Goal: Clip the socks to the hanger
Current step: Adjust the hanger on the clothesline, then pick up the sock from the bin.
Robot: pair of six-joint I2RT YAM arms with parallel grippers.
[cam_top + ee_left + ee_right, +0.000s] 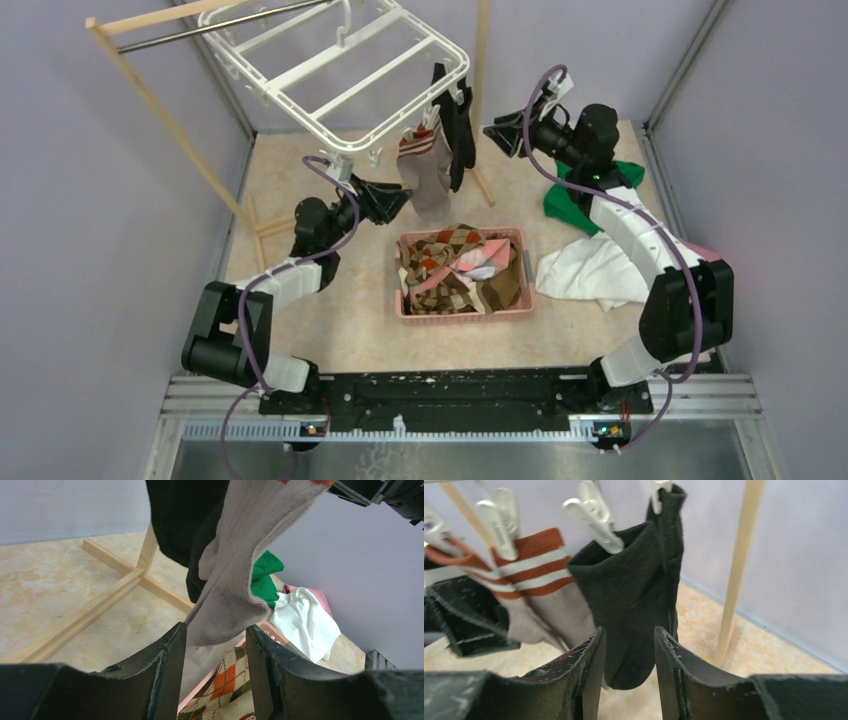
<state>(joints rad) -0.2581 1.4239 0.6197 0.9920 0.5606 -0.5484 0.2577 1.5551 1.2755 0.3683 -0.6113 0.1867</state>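
The left gripper [216,630] stands about half open with nothing clamped. The toe of a grey-brown sock [240,555] hangs into the gap between its fingers, brushing the left one or nearly so. I cannot tell which. The sock rises straight away from this hand toward its striped cuff, so the hand sits below and at the sock's free end, probably to steady it or check that it hangs true. Beyond and beneath the fingers lies the pink basket [465,312], with brown argyle socks [450,250] heaped in it, waiting their turn.

The right gripper [630,630] is parted narrowly and also holds nothing. Directly ahead of it, framed by the two fingers, a black sock [634,590] hangs toe down from a white clip [594,517] above the hand. To this hand's left, two striped cuffs are pinched by neighbouring clips, and the left gripper shows below them. A wooden rack post [739,565] stands off to the right.

All these clips dangle from the near edge of the white hanger [405,112], above both hands. Hanging socks by the cuff lets them fall free and leaves the next clips reachable. My judgement is that the hung socks are done and the basket is next.
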